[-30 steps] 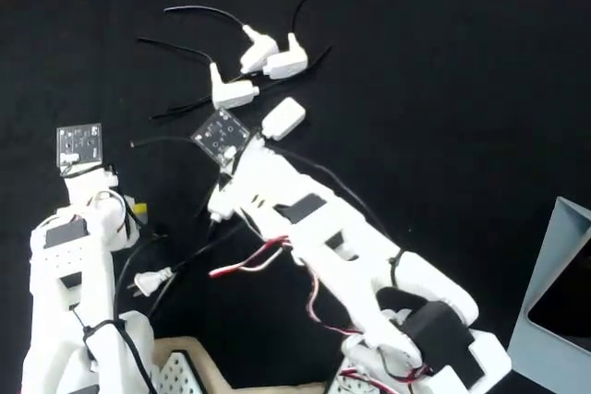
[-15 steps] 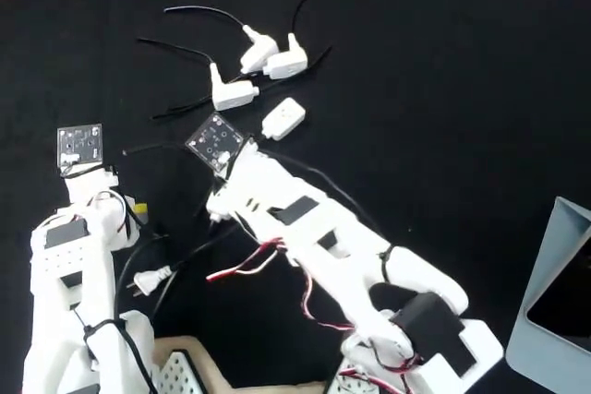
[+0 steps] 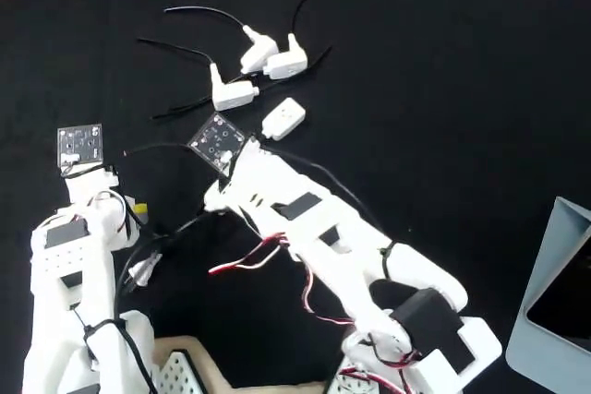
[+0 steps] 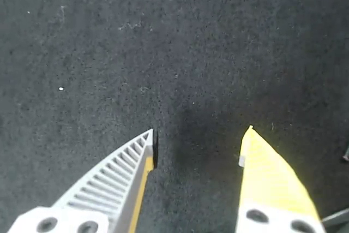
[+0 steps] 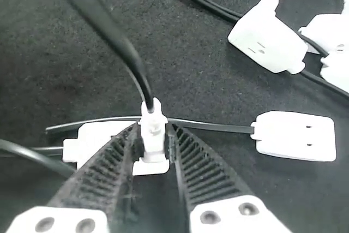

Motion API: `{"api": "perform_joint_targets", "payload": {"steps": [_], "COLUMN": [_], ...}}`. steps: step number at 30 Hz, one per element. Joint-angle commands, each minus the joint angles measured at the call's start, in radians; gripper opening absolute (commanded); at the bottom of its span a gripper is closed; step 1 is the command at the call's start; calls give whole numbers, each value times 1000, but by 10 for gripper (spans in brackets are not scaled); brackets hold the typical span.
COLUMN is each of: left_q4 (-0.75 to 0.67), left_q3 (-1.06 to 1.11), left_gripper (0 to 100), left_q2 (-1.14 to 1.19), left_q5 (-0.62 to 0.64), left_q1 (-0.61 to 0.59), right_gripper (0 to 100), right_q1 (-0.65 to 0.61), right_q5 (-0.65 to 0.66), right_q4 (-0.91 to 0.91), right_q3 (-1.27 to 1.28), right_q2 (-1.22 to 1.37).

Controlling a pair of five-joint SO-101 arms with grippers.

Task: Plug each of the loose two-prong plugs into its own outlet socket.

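My right gripper (image 5: 153, 129) is shut on a white two-prong plug (image 5: 152, 141) whose black cable (image 5: 103, 31) rises away from it. A flat white piece (image 5: 90, 139) lies right under the plug; whether they touch I cannot tell. A flat outlet socket (image 5: 294, 135) and a blocky one (image 5: 266, 37) lie farther out. From above, the right gripper (image 3: 217, 202) sits just short of the flat socket (image 3: 283, 117), with three more sockets (image 3: 233, 94) (image 3: 286, 65) (image 3: 257, 47) beyond. A loose plug (image 3: 143, 269) lies beside the left arm. My left gripper (image 4: 200, 135) is open over bare cloth.
Black cables (image 3: 199, 14) trail from the sockets across the black cloth (image 3: 443, 89). A grey-blue stand (image 3: 559, 292) sits at the right edge. A tan and grey base (image 3: 185, 366) lies by the front edge between the arms.
The loose plug by the left arm has slid and turned as its cable got dragged. The right arm shifted slightly with its plug. The left arm has not moved.
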Motion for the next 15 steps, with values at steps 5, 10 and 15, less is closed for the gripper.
{"api": "perform_joint_targets", "payload": {"steps": [5,10,15], "left_q4": [-12,-12,-12], "left_q3": [-7,-7,-7], "left_gripper": [256,256,256], "left_q2": [-9,-9,-9], "left_q5": [3,3,3], "left_q1": [-1,-1,-1], "right_gripper": [11,11,11], "right_q1": [26,3,3], "right_q5": [5,-55,-242], "right_q4": [37,38,40], "right_q3": [12,16,16], "right_q2": [7,4,1]}}
